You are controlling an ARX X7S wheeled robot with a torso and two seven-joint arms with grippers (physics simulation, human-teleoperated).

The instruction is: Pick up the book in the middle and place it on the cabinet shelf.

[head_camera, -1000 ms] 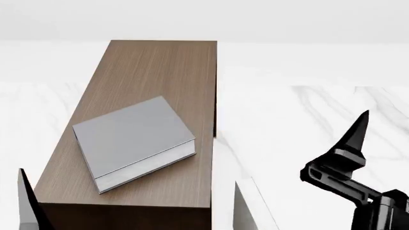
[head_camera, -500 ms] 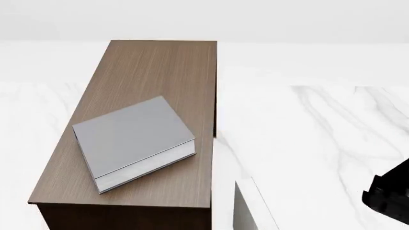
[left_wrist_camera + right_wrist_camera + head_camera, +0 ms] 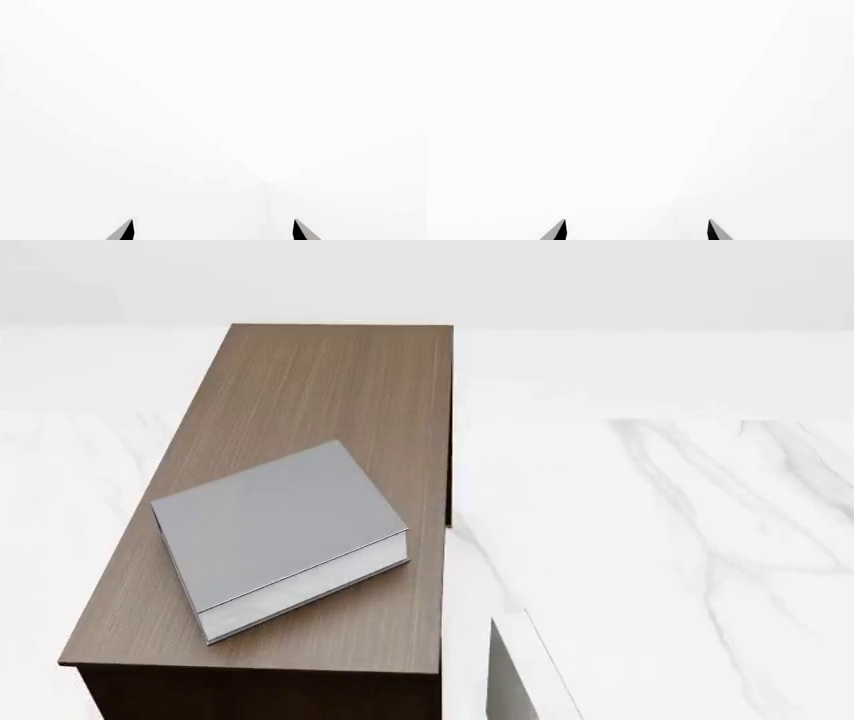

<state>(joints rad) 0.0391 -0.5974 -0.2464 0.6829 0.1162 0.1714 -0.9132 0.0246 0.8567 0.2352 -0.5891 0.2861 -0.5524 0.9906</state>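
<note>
Right, the grey hardback book (image 3: 274,535) lies flat on the dark brown wood-grain cabinet shelf (image 3: 354,390), lower left of centre in the head view, turned at an angle with its white page block facing the near edge. White marble flooring (image 3: 667,540) spreads to the right, and a pale slab edge (image 3: 514,675) pokes in at the bottom. Neither arm shows from the head. Each wrist camera sees only blank white: the left gripper (image 3: 212,231) has its two dark tips spread wide, holding nothing; the right gripper (image 3: 636,231) likewise, wide apart and empty.
</note>
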